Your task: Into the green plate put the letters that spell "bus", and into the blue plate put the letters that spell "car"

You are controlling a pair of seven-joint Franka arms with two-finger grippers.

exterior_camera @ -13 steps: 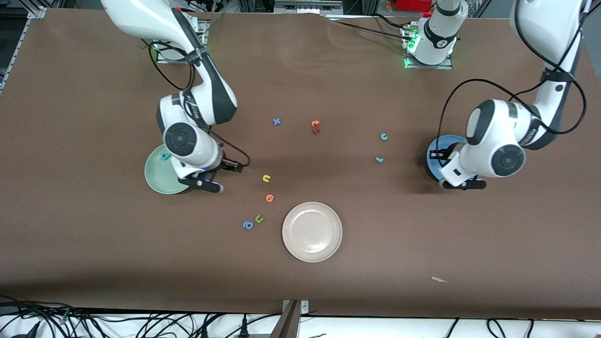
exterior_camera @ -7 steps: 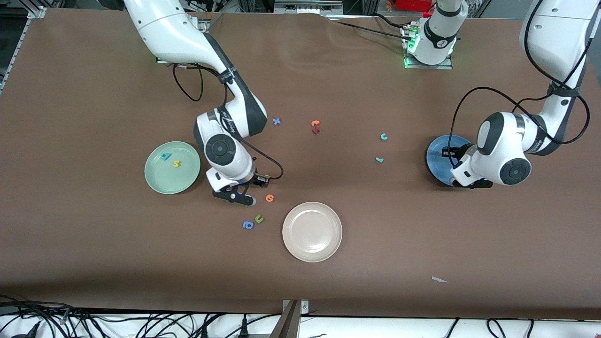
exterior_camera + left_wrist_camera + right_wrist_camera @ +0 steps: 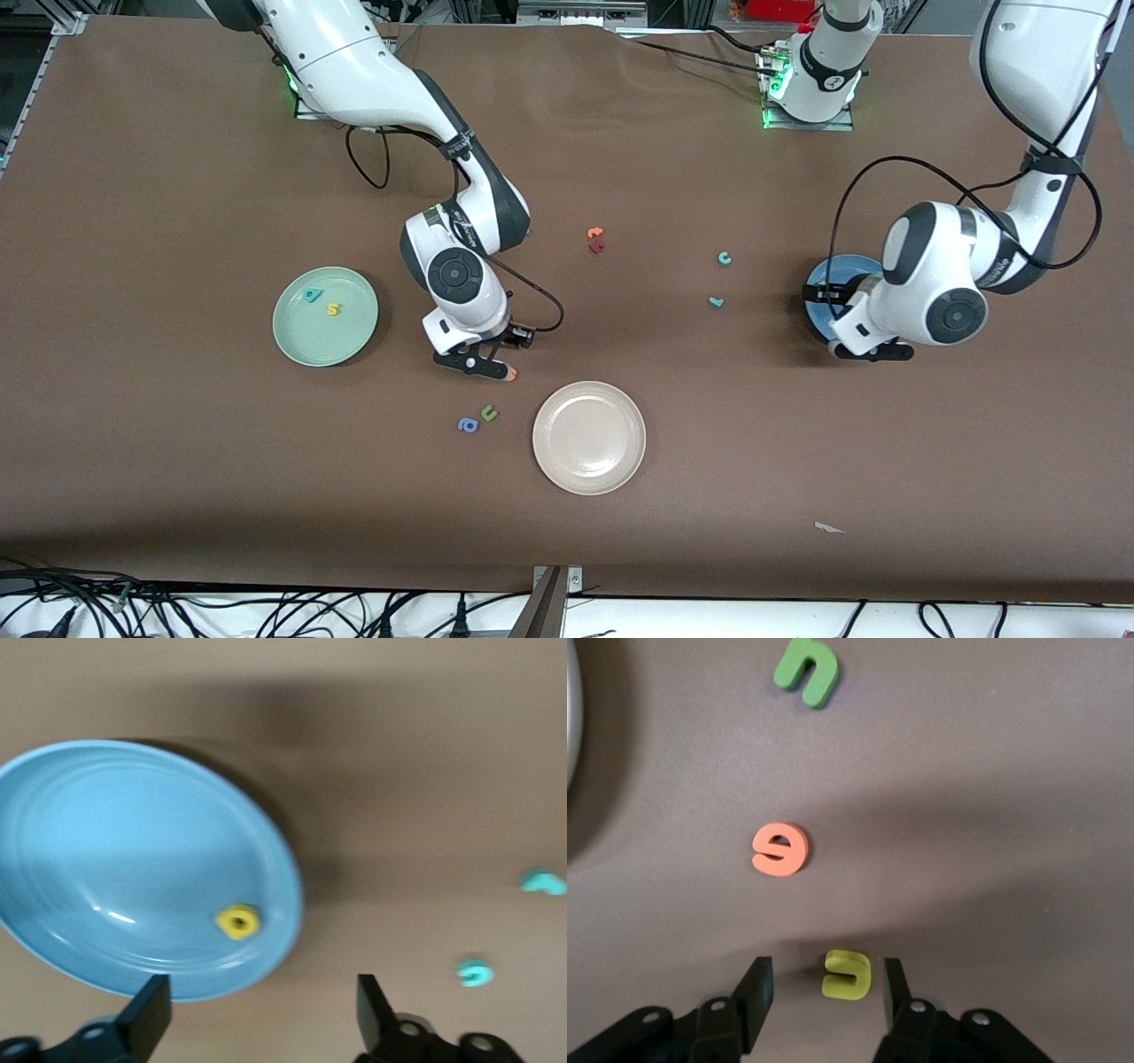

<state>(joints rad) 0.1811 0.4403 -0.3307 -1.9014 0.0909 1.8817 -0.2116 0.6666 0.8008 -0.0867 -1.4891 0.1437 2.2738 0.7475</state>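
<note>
yellow u (image 3: 847, 974): lies flat on the table between the right gripper's fingers, toward the right arm's end of the cream plate; hidden under the gripper in the front view; last "bus" letter not yet in the green plate.
right gripper (image 3: 483, 364): low over the yellow u, fingers part-open and straddling it with gaps on both sides; no grip visible, looks lined up to close on the letter.
green plate (image 3: 292, 337): well toward the right arm's end of the table from the cream plate; holds the teal b (image 3: 312, 295) and yellow s (image 3: 333, 309), lying apart from each other.
blue plate (image 3: 53, 797): toward the left arm's end from the cream plate; holds the yellow a (image 3: 238, 922) near its rim, first "car" letter in.
left gripper (image 3: 873, 352): just off the blue plate's rim; fingers wide apart and empty, fits a letter just dropped in the plate.
teal c (image 3: 725, 258): on the table between the cream plate and blue plate, farther from the front camera than the cream plate; not yet collected.
pale-teal r (image 3: 716, 301): near the teal c, nearer the front camera than it; also still to go.
cream plate (image 3: 589, 478): empty, not a target, middle of the table.
distractors: orange letter (image 3: 780, 849) just beside the yellow u; olive-green u (image 3: 488, 412) and blue a (image 3: 468, 425) beside the cream plate; orange and dark-red pair (image 3: 595, 239) farther from the front camera than the cream plate.
</note>
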